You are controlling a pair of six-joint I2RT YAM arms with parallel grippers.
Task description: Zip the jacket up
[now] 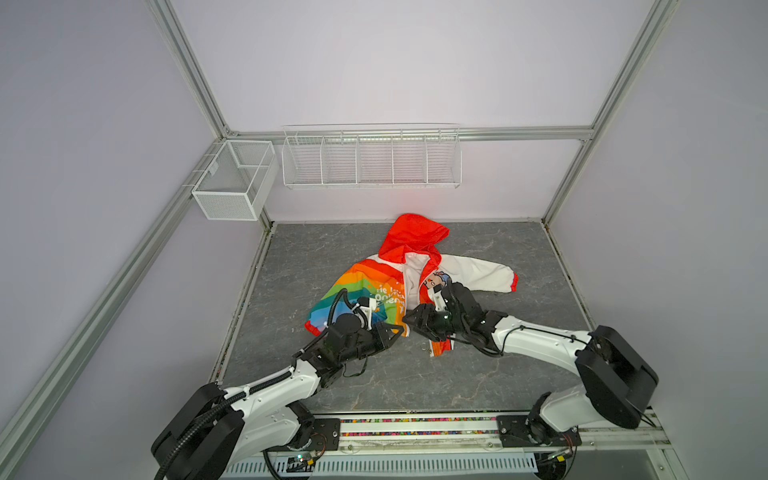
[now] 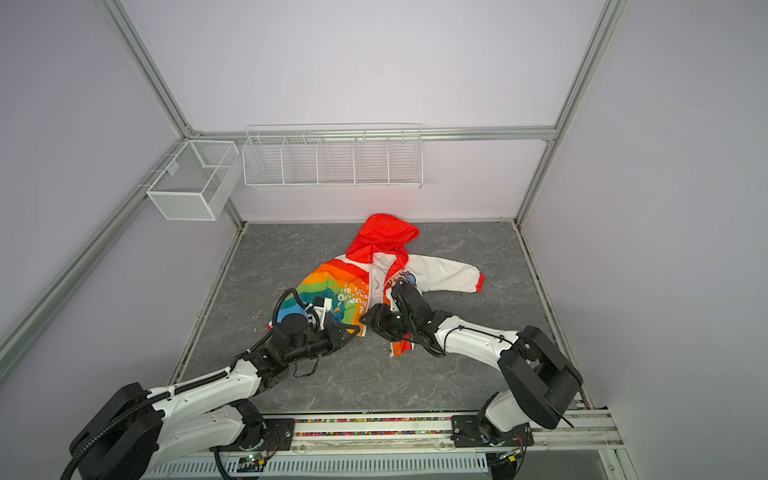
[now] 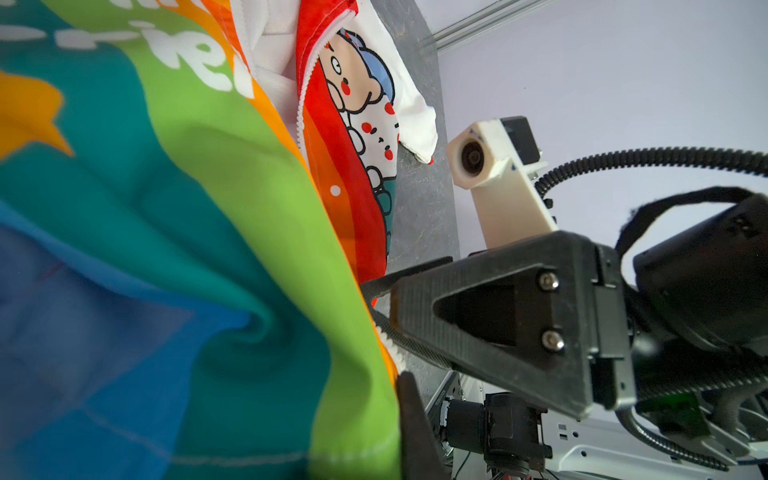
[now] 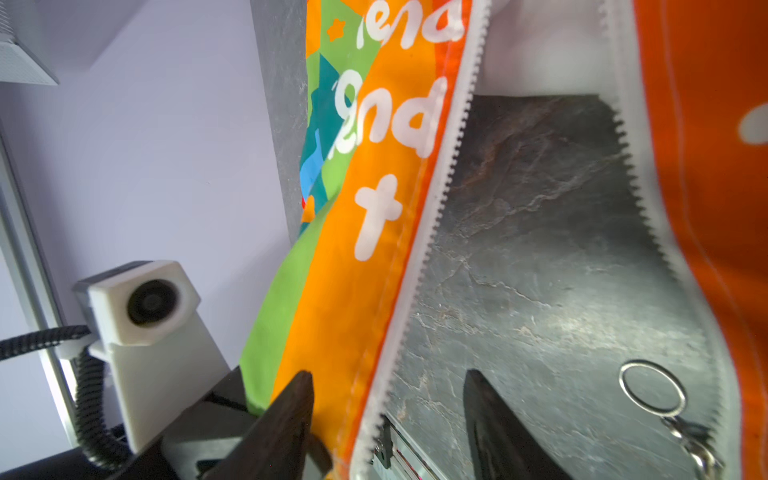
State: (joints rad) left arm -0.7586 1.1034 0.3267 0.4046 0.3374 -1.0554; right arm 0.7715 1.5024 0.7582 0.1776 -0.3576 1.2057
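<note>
Both at the jacket (image 1: pixel 357 284): left gripper (image 1: pixel 398 330) tight on it, right gripper (image 4: pixel 387 374) half-open.

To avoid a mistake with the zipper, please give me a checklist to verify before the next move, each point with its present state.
1. Left gripper shut on jacket, rainbow half: ok.
2. Right gripper open, fingers astride the rainbow-side teeth: ok.
3. Both teeth rows joined: not ok; bare table shows between them.
4. Ring pull in view, untouched: ok.
5. Bottom ends of the rows engaged: cannot tell.
</note>
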